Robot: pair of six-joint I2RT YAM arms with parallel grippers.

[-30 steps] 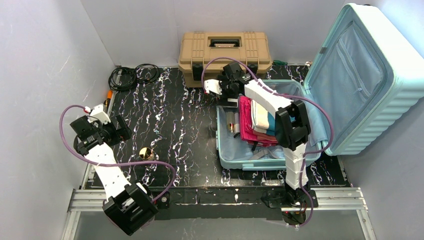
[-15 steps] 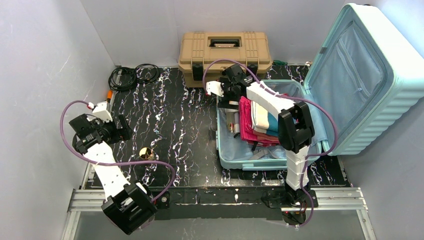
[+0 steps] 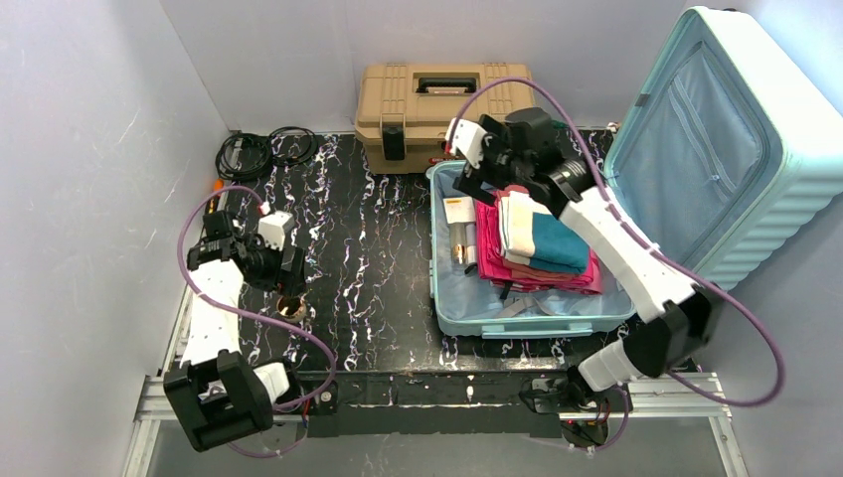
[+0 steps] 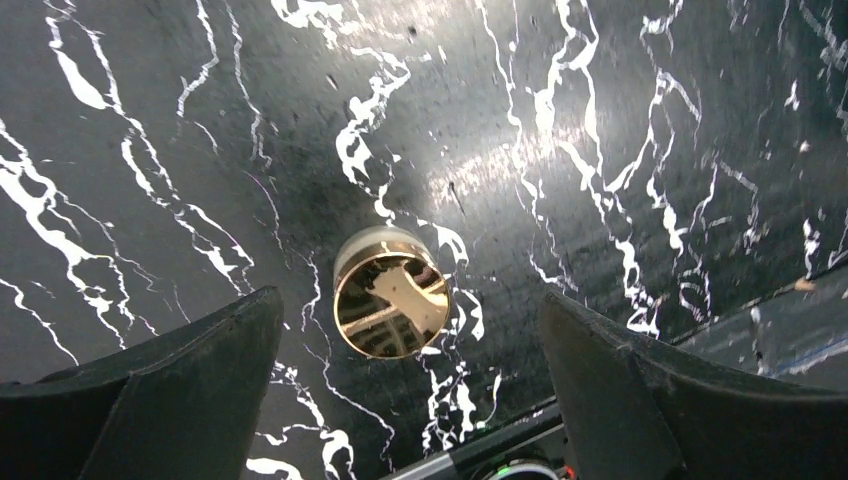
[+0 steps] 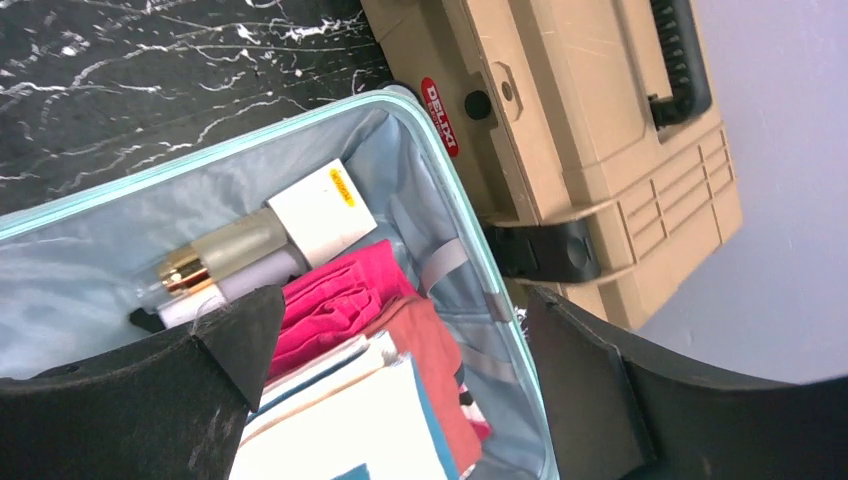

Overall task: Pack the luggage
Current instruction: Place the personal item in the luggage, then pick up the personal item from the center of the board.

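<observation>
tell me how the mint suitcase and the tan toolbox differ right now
The suitcase lies open with its lid raised; the toolbox is shut. The suitcase is pale mint-blue, the toolbox tan with black latches and handle. The suitcase is clearly larger than the toolbox. Folded clothes show inside the suitcase; the toolbox's inside is hidden. Both are hard cases on the black marbled table.
</observation>
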